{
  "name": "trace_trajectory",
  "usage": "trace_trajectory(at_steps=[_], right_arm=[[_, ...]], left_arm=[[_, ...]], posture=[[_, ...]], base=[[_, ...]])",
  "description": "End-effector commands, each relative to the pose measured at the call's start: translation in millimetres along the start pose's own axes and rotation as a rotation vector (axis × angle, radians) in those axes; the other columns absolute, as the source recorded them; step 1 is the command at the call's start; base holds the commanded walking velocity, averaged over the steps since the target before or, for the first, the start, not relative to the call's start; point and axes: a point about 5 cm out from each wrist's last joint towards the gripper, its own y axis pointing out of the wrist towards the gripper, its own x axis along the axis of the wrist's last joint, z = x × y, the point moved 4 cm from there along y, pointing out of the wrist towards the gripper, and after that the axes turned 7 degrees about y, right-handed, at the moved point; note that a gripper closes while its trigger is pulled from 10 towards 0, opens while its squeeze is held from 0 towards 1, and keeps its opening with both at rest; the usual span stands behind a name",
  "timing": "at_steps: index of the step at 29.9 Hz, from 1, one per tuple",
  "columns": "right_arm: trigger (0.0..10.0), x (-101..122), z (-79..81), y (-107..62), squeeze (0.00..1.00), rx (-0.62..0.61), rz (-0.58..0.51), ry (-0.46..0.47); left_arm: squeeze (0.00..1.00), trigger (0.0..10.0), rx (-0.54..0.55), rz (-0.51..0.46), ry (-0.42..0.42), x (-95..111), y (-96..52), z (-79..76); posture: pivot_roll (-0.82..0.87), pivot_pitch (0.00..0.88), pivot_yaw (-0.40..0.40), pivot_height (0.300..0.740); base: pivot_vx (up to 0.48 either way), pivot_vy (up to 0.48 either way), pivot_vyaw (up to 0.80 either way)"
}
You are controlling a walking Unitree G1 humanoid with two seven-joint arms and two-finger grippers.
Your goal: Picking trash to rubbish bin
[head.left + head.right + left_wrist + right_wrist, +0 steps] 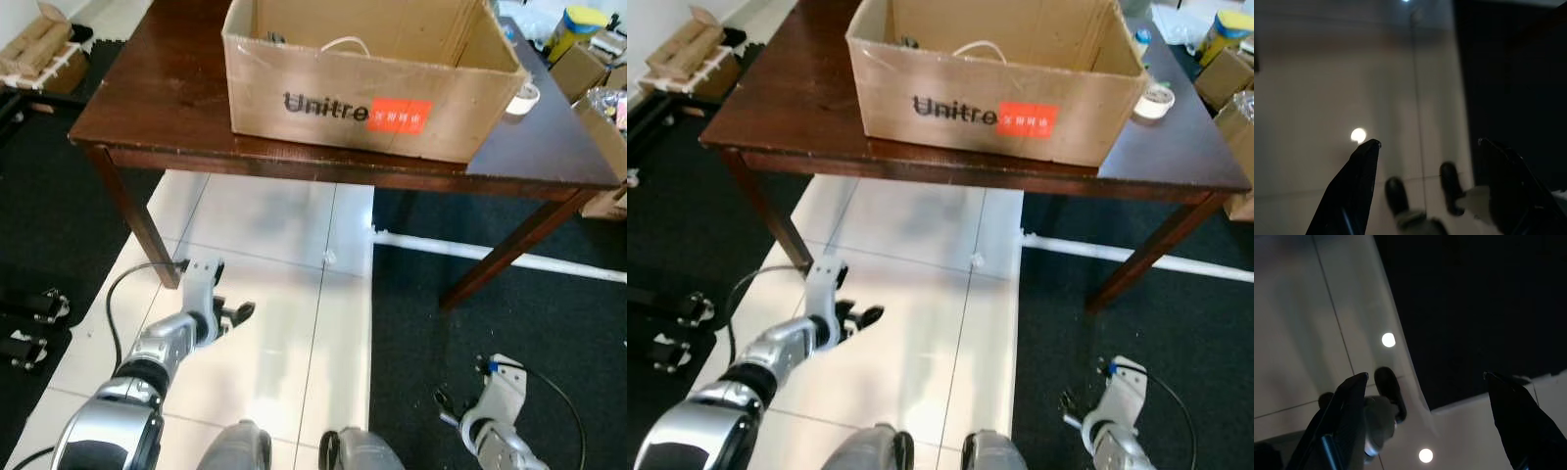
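One cardboard box (372,73) holds a white cord (345,43); both tools wide, empty.

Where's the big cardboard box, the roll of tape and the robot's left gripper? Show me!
cardboard box (343,103), left eye view, on its front wall beside the printed word.
roll of tape (1154,101), right eye view, on its white rim.
left gripper (1427,143), left wrist view, midway between its open fingertips.
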Motion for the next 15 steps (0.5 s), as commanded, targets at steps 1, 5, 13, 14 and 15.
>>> trace_trajectory(at_steps=[1,5,13,14,15], right_arm=[[10.0,-21,-10.3,-3.8,0.0,-0.037,0.048,0.056],[10.0,-47,-11.3,-9.2,0.0,-0.02,0.117,0.132],[10.0,-95,-10.8,-23.1,0.0,-0.027,0.265,0.097],[10.0,-99,-9.6,-24.6,0.0,-0.024,0.278,0.084],[10.0,-104,-8.0,-26.2,0.0,-0.014,0.297,0.048]], left_arm=[[0.0,10.0,0.072,0.084,-0.006,-31,-4.4,2.9],[0.0,10.0,0.157,0.172,-0.041,-63,-12.6,6.0],[0.0,10.0,0.23,0.35,-0.047,-123,-32.1,-2.4],[0.0,10.0,0.228,0.37,-0.041,-131,-34.8,-4.9],[0.0,10.0,0.222,0.379,-0.032,-135,-36.1,-6.9]], posture=[[0.08,0.103,-0.041,0.74],[0.1,0.094,-0.05,0.74],[0.12,0.085,-0.059,0.74],[0.12,0.086,-0.058,0.74],[0.12,0.086,-0.058,0.74]], base=[[0.0,0.0,0.0],[0.0,0.0,0.0],[0.0,0.0,0.0],[0.0,0.0,0.0],[0.0,0.0,0.77]])
